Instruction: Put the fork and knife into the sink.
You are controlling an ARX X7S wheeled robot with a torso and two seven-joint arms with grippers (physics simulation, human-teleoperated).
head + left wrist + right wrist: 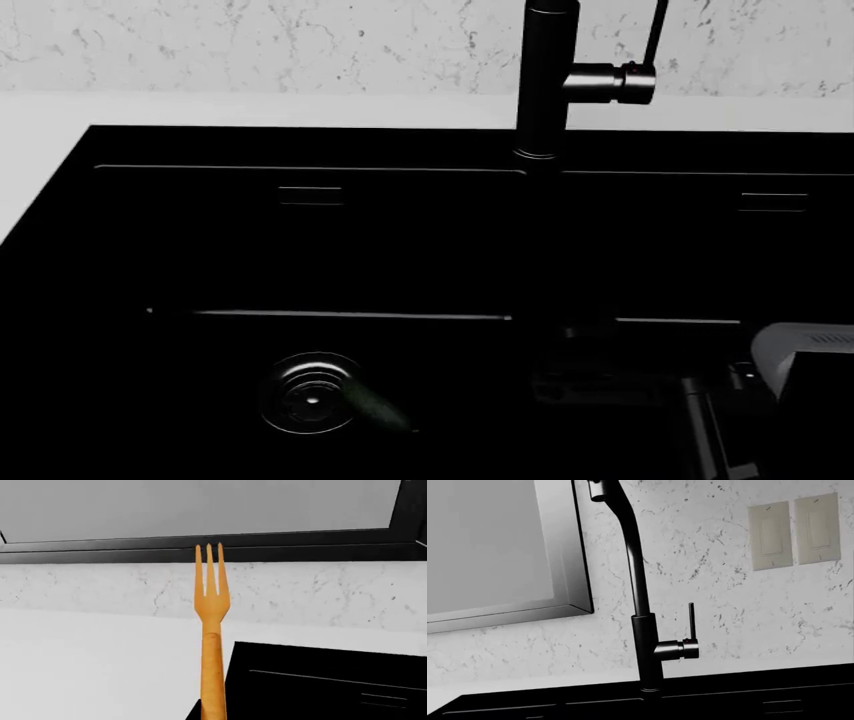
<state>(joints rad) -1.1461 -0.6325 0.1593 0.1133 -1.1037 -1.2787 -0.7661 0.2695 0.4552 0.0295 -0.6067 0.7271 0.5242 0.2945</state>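
A slim, bright orange fork (211,630) stands upright in the middle of the left wrist view, three thin tines pointing up and its long narrow handle running down out of the frame. It appears to be held by the left gripper, but only a dark fingertip shows beside the handle, so whether that gripper is closed on the handle cannot be confirmed. The fork looks light, stiff and smooth, likely a little slippery; a grip on the handle, away from the thin tines, seems the safest hold, and it should survive a short drop without harm. Behind the fork are a white marbled backsplash (320,592) and a dark window frame (200,547), and below it a pale countertop (87,665) meets the corner of the glossy black sink (320,685), so the fork seems to hover near the sink's edge rather than inside it. In the head view, the sink's left basin holds a round ribbed drain (310,393), with a dark tapered shape (380,410) just beside it that may be the black knife, too dim to be sure. A tall black faucet (545,80) rises behind the basins. A pale part of the right arm (801,350) shows at the edge; the right gripper's state cannot be told.
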